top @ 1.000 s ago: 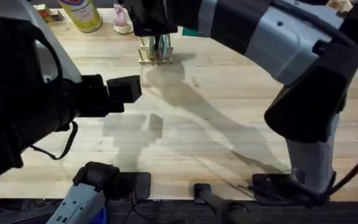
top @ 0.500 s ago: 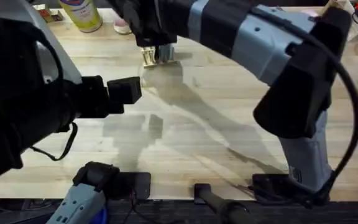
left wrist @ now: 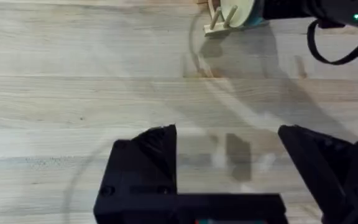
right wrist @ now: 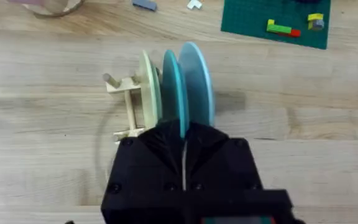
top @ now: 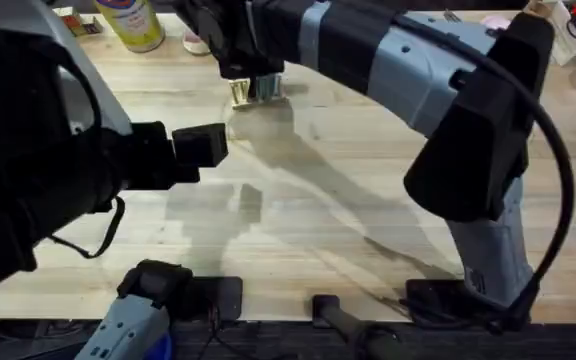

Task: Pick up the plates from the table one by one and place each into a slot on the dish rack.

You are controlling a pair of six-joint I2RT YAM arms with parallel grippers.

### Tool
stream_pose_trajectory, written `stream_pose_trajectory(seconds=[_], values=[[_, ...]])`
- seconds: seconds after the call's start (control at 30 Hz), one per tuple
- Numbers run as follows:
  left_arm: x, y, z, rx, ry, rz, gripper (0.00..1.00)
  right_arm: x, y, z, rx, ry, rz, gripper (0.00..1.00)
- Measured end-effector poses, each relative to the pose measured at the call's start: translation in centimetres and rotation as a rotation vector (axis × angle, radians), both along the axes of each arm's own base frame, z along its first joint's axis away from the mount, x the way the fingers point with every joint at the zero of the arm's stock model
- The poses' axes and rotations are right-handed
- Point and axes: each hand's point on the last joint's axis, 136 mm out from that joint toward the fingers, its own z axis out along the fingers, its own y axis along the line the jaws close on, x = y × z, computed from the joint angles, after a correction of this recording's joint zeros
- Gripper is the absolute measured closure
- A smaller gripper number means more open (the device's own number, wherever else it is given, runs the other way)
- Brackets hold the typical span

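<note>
The dish rack is taken as the landmark; it stands on the light wooden table at the far side from the arm bases. Three plates are seen on edge in the rack from the right wrist view: a pale cream plate nearest the bare dowels, a turquoise plate beside it, and a bluish plate on the outer side. The right gripper is positioned directly over the rack, its black fingers drawn together on the rim of the turquoise plate, which is held upright between its neighbours. In the overhead view the right arm is stretched across the table to the rack, which is largely covered by the gripper. The left gripper is held well apart from the rack, above bare tabletop, with its fingers spread wide and nothing between them. Beyond the rack, a green baseplate carrying small bricks is seen lying flat on the table.
</note>
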Motion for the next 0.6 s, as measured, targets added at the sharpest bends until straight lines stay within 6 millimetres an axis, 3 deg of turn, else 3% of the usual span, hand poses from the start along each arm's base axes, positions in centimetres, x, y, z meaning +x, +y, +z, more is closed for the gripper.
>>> stream_pose_trajectory(seconds=[0.13,0.37,0.6], values=[[0.00,0.00,0.00,0.000,0.000,0.000,0.008,0.00,0.00,0.01,0.001,0.000,-0.001,0.957],[0.00,0.00,0.00,0.000,0.000,0.000,0.007,0.09,0.08,0.07,0.007,-0.005,-0.004,0.817],[0.00,0.01,0.00,0.000,0.000,0.000,0.008,0.10,0.09,0.08,0.009,-0.006,-0.005,0.811]])
